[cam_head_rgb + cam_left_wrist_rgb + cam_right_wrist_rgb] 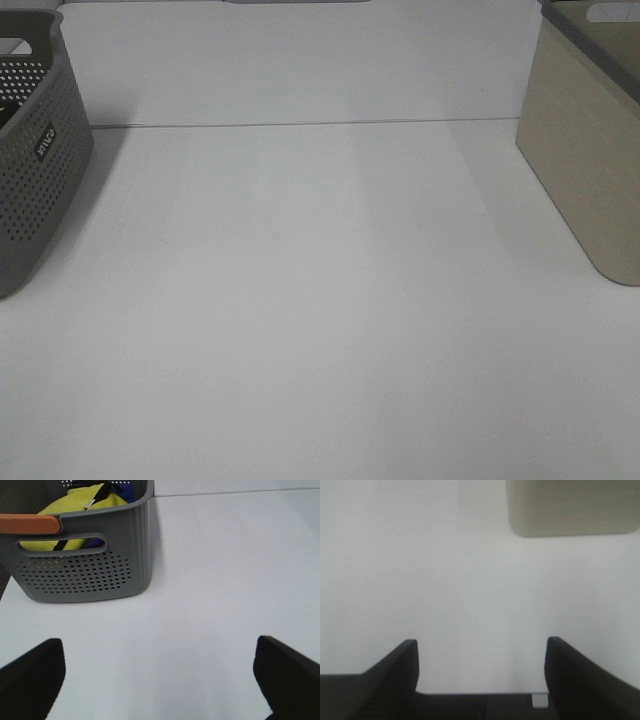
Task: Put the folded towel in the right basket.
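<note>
A yellow cloth bundle (75, 505) with a black strap lies inside the grey perforated basket (85, 575), with a blue cloth (125, 489) behind it; I cannot tell which one is the folded towel. That basket stands at the left of the table (30, 180). The right basket (590, 170) is beige and solid-walled, and also shows in the right wrist view (570, 510). My left gripper (159, 641) is open and empty, a short way in front of the grey basket. My right gripper (481, 641) is open and empty, short of the beige basket. Neither gripper shows in the high view.
The white table (320, 300) runs between the two baskets, and a seam (300, 124) crosses it at the back. An orange strip (27, 524) sits on the grey basket's near rim.
</note>
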